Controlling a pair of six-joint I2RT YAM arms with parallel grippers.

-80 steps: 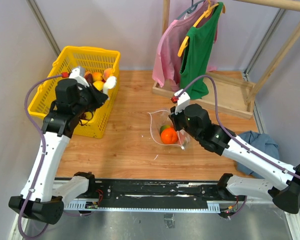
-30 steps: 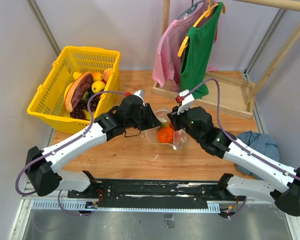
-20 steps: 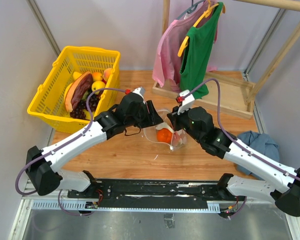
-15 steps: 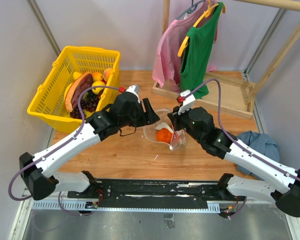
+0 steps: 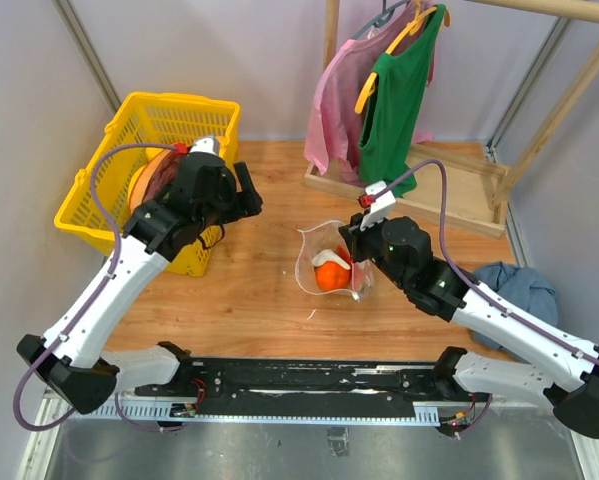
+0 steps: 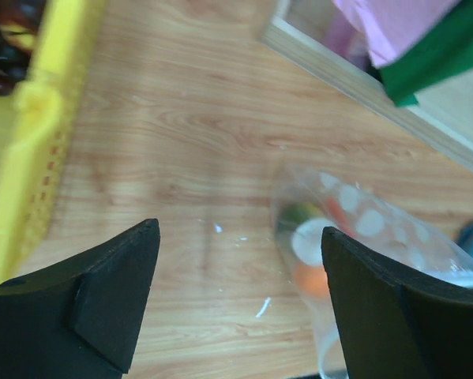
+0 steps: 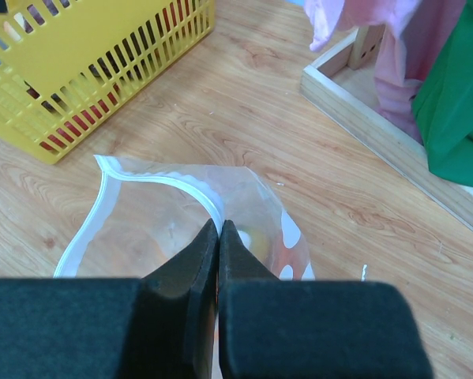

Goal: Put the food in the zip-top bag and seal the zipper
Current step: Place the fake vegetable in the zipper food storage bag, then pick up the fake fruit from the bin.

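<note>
Wooden table (image 5: 259,300): yellow basket (image 5: 179,99) far left, clothes rack (image 5: 394,90) far right, both as before. The big change is the L arm. Half a sec ago it was stretched to the bag mouth at centre. Now it's swung back left, w/ L gripper (image 6: 240,229) over the table just right of the basket's near-right corner, fingers wide apart, nothing btwn them. Reads as one drop done, going back for the next piece.

R arm hasn't moved. R gripper (image 7: 219,229) is pinched tight on the rim of the bag (image 5: 314,240), holding the mouth up and open toward the left. Bag sits mid-table, well apart from basket.

Inside: orange (image 5: 328,277) at the bottom, green piece (image 6: 299,213) beside it. A pale patch above the orange could be the new fruit or a printed spot, can't tell. Dark purple pieces (image 6: 3,59) + others lie in the basket, so loading isn't finished. Zipper (image 7: 161,180) gapes, unsealed. Sealing comes last and prob. needs both grippers.
</note>
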